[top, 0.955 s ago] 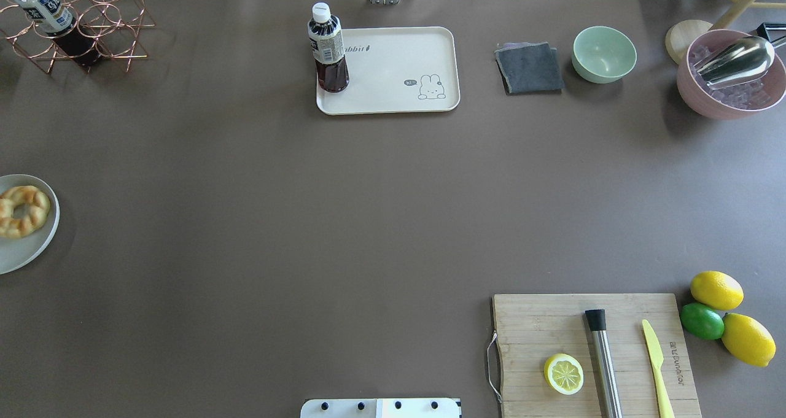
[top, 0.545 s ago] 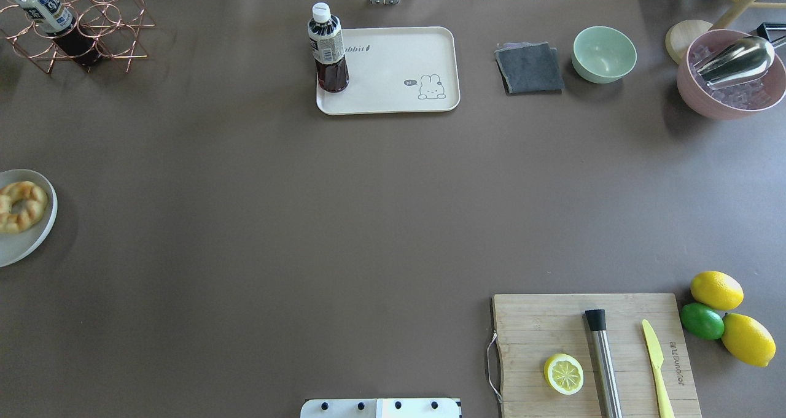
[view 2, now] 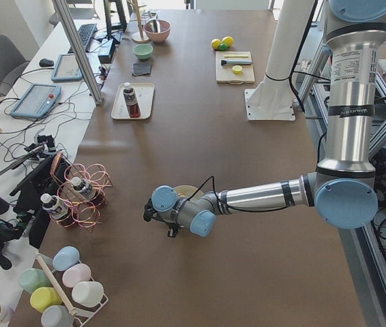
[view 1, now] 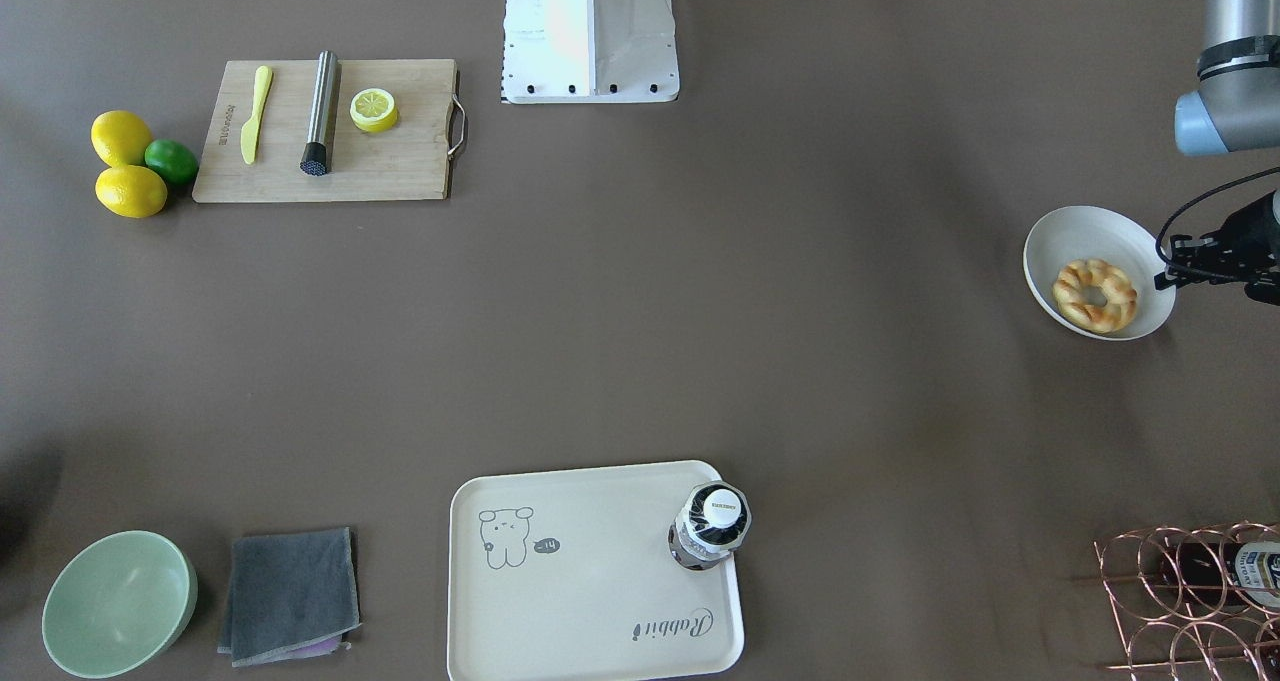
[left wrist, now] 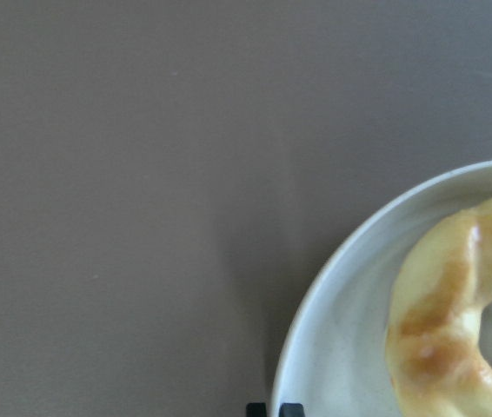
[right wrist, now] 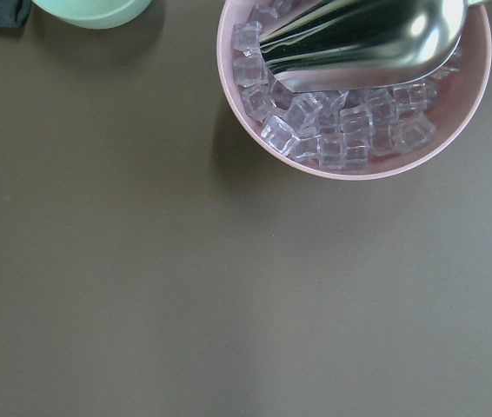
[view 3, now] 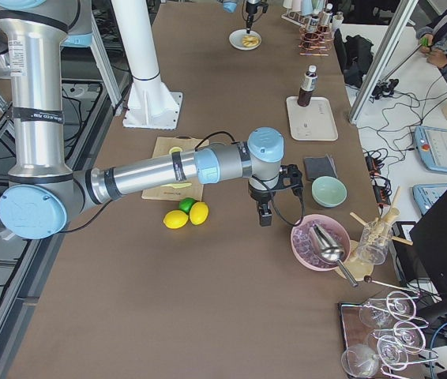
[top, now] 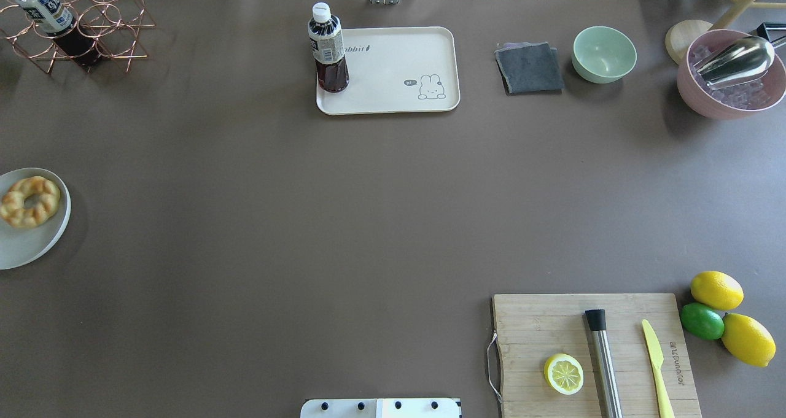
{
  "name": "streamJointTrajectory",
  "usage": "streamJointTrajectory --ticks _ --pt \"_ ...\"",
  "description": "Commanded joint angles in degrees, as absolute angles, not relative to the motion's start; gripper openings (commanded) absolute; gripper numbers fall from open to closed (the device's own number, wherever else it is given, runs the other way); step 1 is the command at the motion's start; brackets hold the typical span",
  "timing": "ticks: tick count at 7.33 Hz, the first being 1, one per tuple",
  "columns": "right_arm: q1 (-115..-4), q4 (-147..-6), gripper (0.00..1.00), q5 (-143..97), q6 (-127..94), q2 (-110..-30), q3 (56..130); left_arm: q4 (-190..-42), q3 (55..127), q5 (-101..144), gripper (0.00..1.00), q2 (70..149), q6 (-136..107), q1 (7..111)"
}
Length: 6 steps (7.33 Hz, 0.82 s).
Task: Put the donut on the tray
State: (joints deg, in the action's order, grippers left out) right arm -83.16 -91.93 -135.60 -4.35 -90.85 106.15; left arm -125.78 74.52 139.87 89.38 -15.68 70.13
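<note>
donut (top: 31, 201): there it is, lying flat on a pale plate (top: 27, 249) at the bench's left edge, about halfway along and well apart from the tray.
tray (top: 393, 68): sits at the far edge near the middle, rabbit drawing showing, most of its surface bare.
bottle (top: 328, 50): stands upright on the tray's near-left corner.
left pincer (view 1: 1190, 259): hangs just beside the plate, toward the bench's left edge, clear of the donut. its wrist camera looks down on the plate's rim and part of the ring. it's nearly closed and still closing.
right pincer (view 3: 264, 213): points down over bare bench near the pink ice bowl (right wrist: 350, 169) with its metal scoop (right wrist: 368, 39), toward the far right corner. it's seen only from the side, so its state can't be told.
cutting board (top: 540, 326): at the near edge toward the right, carrying a lemon half (top: 564, 373).
</note>
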Motion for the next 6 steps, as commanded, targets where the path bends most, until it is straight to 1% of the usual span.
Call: streamJointTrajectory --ticks 1,2,3,4,5,6 --pt "-80.62 -91.85 1.0 -135.36 -10.92 -88.35 106.35 -120.53 76.89 145.7 0.0 94.72 -21.14 71.63" --pt "-77.99 -91.93 1.0 -135.18 -16.99 -85.02 106.35 -118.58 79.86 147.64 0.0 96.66 -26.92 71.63" --pt "-74.48 -91.93 1.0 -135.09 -21.05 -82.21 106.17 -117.35 84.42 147.66 0.0 97.46 -34.46 71.11" --pt "-70.79 -91.93 1.0 -134.91 -29.53 -78.26 106.17 -117.42 87.42 149.14 0.0 99.65 -42.89 69.28" --pt "-66.75 -91.93 1.0 -134.65 -38.06 -74.31 106.35 -117.51 90.93 149.41 0.0 101.67 -51.16 66.04" --pt "-63.23 -91.93 1.0 -133.78 -44.84 -71.31 106.78 -117.51 92.36 148.8 0.0 105.6 -59.85 62.0"
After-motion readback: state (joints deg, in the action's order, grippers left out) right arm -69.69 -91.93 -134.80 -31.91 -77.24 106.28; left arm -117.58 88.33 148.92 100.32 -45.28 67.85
